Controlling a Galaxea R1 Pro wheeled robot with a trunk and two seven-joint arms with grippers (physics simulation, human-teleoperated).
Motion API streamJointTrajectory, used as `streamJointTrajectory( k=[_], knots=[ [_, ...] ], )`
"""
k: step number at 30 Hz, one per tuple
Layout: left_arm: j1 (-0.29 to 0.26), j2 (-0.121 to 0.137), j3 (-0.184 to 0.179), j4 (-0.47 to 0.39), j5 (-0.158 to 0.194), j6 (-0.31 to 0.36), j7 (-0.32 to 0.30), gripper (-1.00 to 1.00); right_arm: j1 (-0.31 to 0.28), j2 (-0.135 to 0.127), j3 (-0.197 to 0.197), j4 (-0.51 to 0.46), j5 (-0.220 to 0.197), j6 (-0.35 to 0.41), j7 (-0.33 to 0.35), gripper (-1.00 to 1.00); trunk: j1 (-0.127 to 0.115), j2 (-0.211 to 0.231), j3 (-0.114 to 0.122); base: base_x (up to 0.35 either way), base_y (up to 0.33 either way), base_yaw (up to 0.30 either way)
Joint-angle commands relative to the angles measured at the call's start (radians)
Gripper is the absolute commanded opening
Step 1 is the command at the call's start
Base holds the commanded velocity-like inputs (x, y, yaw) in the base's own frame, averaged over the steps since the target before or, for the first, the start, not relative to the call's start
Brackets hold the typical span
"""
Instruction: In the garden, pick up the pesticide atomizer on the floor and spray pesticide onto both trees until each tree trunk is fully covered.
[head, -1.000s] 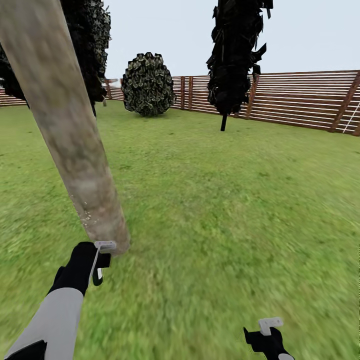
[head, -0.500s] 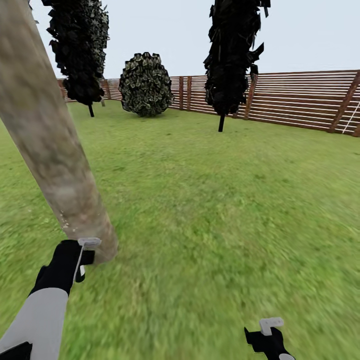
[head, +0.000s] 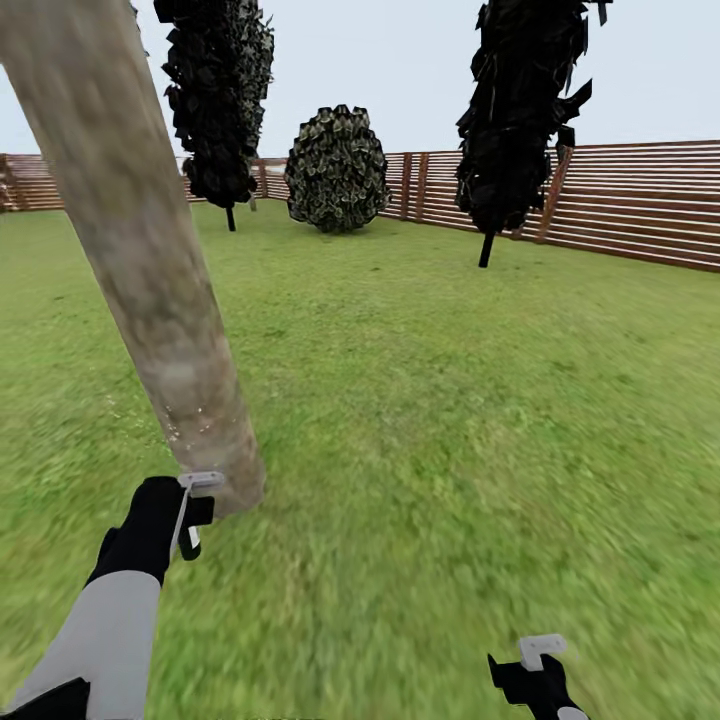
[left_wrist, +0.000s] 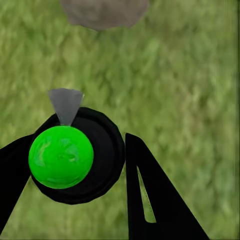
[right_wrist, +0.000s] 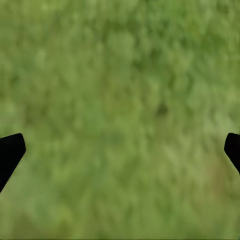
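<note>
A thick, pale mottled tree trunk (head: 150, 270) leans across the left of the head view, with pale specks low down near its base. My left gripper (head: 165, 520) is shut on the pesticide atomizer (head: 199, 482), whose grey trigger head sits right at the foot of the trunk. Seen from the left wrist, the atomizer (left_wrist: 75, 155) is a black round body with a bright green top between my black fingers (left_wrist: 150, 200), and its grey nozzle points toward the trunk base (left_wrist: 102, 11). My right gripper (head: 535, 665) hangs open over the grass (right_wrist: 120, 100).
Green lawn (head: 450, 400) stretches ahead. Two narrow black trees (head: 222, 100) (head: 525, 110) and a round dark bush (head: 338, 168) stand at the far side. Behind them runs a red-brown slatted fence (head: 640, 205).
The whole head view has shifted, so the camera moved. The left gripper has stayed shut on the atomizer at the foot of the trunk. The right gripper keeps its place.
</note>
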Motion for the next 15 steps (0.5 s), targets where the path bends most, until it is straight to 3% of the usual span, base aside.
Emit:
streamJointTrajectory(
  k=[1,5,7,9,15],
  knots=[
    [-0.017,-0.03,-0.013,-0.007,-0.022,0.034,-0.009,-1.0,-0.001,0.0,-0.006,0.001,0.01,-0.003,-0.001,1.0,0.0,0.0,-0.001,0.0,0.0,0.278],
    [-0.039,-0.01,-0.017,-0.02,-0.025,0.096,-0.011,-1.0,-0.001,0.0,-0.006,0.001,0.01,-0.003,-0.001,1.0,0.0,0.0,-0.001,0.0,0.0,0.278],
    [-0.035,0.041,-0.017,-0.023,-0.021,0.106,-0.014,-1.0,-0.001,0.0,-0.006,0.001,0.01,-0.003,-0.001,1.0,0.0,0.0,-0.001,0.0,0.0,0.277],
    [-0.031,0.057,-0.021,-0.022,-0.019,0.107,-0.017,-1.0,-0.001,0.0,-0.005,0.001,0.01,-0.003,-0.001,1.0,0.0,0.0,-0.001,0.0,0.0,0.187],
    [-0.027,0.054,-0.043,-0.02,-0.016,0.104,-0.018,-1.0,-0.001,0.0,-0.004,0.002,0.01,-0.003,-0.001,1.0,0.0,0.0,-0.001,0.084,-0.094,0.025]
  ],
)
